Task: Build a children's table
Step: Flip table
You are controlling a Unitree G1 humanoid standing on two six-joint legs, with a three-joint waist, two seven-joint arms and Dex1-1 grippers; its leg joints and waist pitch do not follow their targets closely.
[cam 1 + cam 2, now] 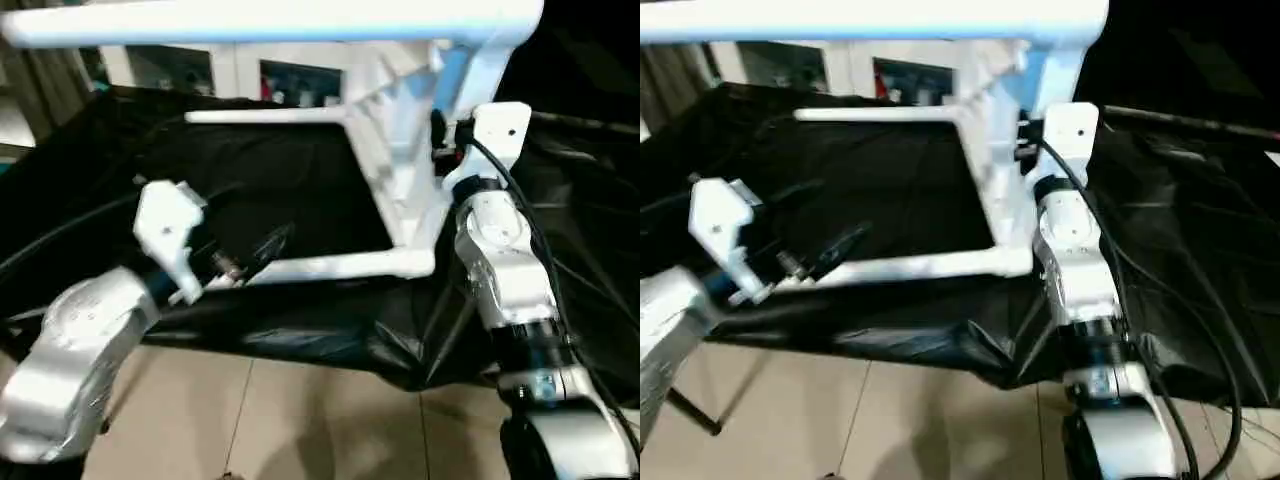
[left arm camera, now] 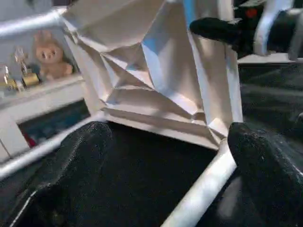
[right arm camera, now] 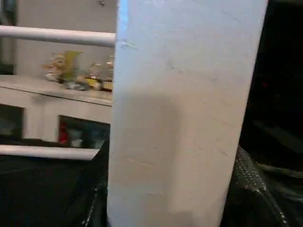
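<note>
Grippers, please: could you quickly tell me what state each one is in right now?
Left gripper: open, holding nothing, fingers either side of a table leg.
Right gripper: fingers clasp the tabletop edge.

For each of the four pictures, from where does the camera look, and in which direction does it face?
Left eye: on the head, looking down over both silver forearms at the tabletop standing on edge.
Right eye: beside it, same scene; right claw at the tabletop.
Left wrist: along the open left claw towards the ribbed underside, a leg below.
Right wrist: close against the tabletop's edge.
Shared: both wrist views show the cabinet behind.
</note>
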